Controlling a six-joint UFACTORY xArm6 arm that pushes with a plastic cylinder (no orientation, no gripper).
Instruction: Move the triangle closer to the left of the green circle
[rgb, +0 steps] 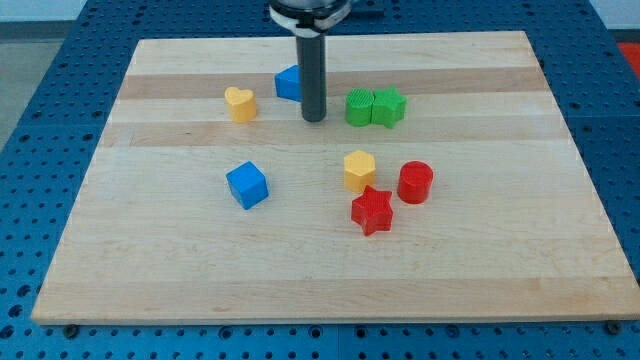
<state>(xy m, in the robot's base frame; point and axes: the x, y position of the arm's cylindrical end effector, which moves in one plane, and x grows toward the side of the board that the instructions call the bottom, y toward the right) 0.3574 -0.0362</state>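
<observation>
The blue triangle (289, 84) lies near the view's top centre, partly hidden behind my rod. My tip (314, 119) rests on the board just right of and slightly below the triangle, between it and the green circle (359, 107). The green circle sits right of the tip, with a green star (388, 107) touching its right side. A small gap shows between the tip and the green circle.
A yellow heart (240, 103) lies left of the triangle. A blue cube (247, 185) is at lower left. A yellow hexagon (359, 170), a red cylinder (415, 182) and a red star (372, 210) cluster lower right of centre. The wooden board (500, 270) ends at blue pegboard.
</observation>
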